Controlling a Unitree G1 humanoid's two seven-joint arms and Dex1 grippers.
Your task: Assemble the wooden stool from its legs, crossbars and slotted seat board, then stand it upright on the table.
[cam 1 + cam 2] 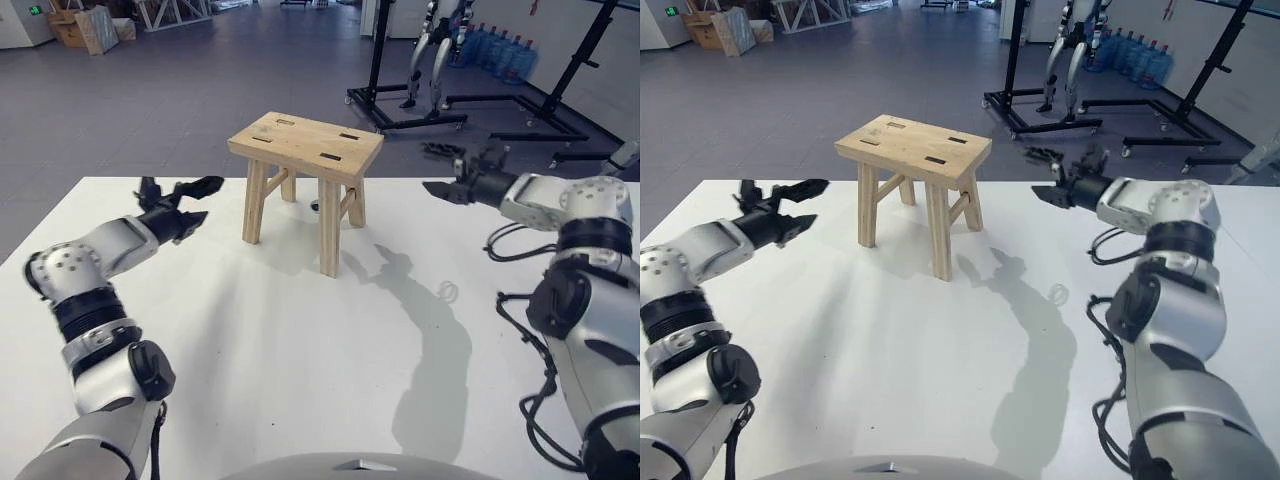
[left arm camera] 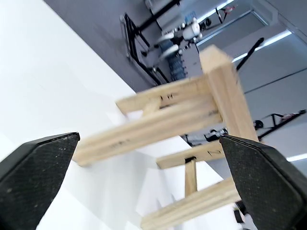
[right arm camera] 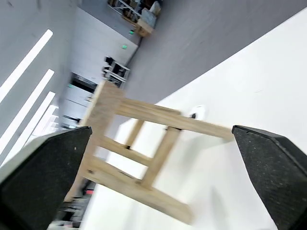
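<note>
Judging by how things lie, we count the task done: the wooden stool [image 1: 300,160] stands upright on the table [image 1: 300,380], upper middle of the frame. Pale legs [image 1: 330,235], crossbars [image 1: 277,183] and slotted seat board [image 1: 305,140] look joined. Our left gripper [image 1: 200,200] and right gripper [image 1: 437,168] flank it, apart from it, both spread wide and empty.

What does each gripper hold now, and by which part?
Nothing is held. The left gripper and the right gripper are both open, one on each side of the stool, apart from it.
</note>
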